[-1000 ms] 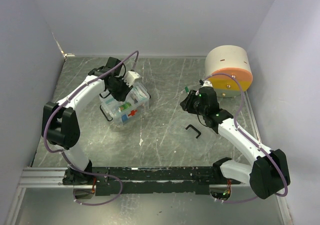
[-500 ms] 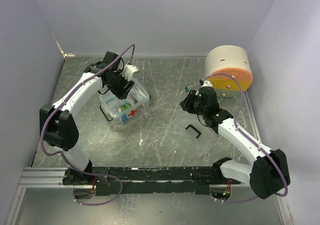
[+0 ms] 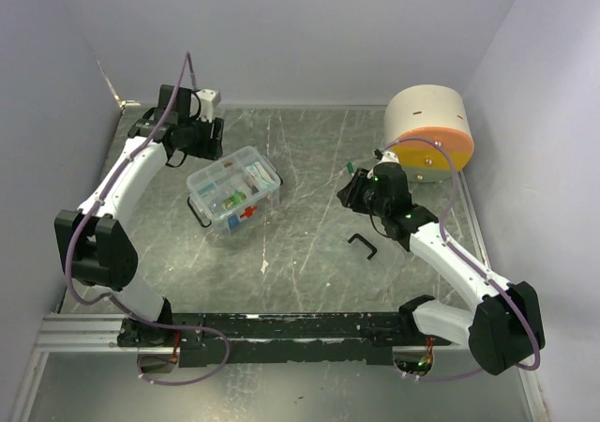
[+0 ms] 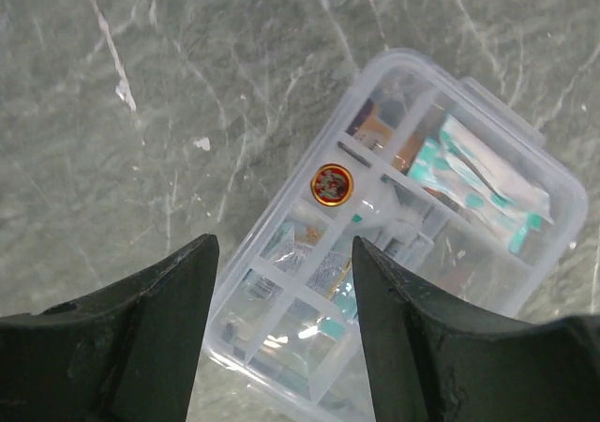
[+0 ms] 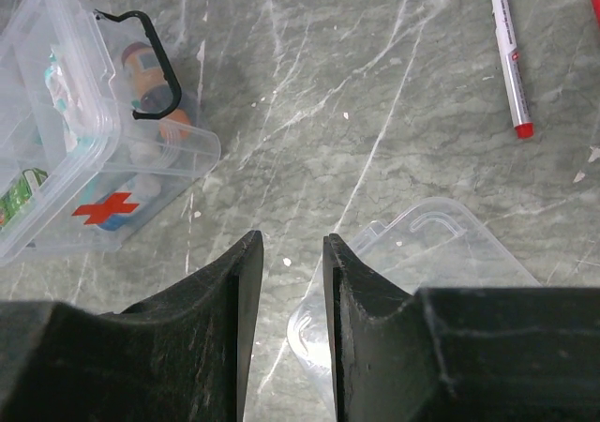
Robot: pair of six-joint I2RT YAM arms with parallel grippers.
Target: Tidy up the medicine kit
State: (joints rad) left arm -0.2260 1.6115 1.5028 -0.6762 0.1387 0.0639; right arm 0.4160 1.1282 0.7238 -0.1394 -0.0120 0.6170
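The medicine kit (image 3: pixel 234 189), a small clear box with a red cross on its side and a black handle at its seven o'clock end, stands on the grey table (image 3: pixel 309 150) at about nine o'clock from the centre. Its divided tray shows teal-printed packets and a small round orange cap. The left gripper (image 3: pixel 192 139) hangs in the air at eleven o'clock from the box, jaws apart and empty. Well away at three o'clock, the right gripper (image 3: pixel 349 192) shows only a narrow gap between its jaws, over the edge of a loose clear lid (image 5: pixel 412 263); it does not grip that lid. A green pen (image 3: pixel 349 169) lies at its twelve o'clock, a black bracket (image 3: pixel 363 245) at five o'clock, and a big cream and orange drum (image 3: pixel 428 131) at two o'clock.
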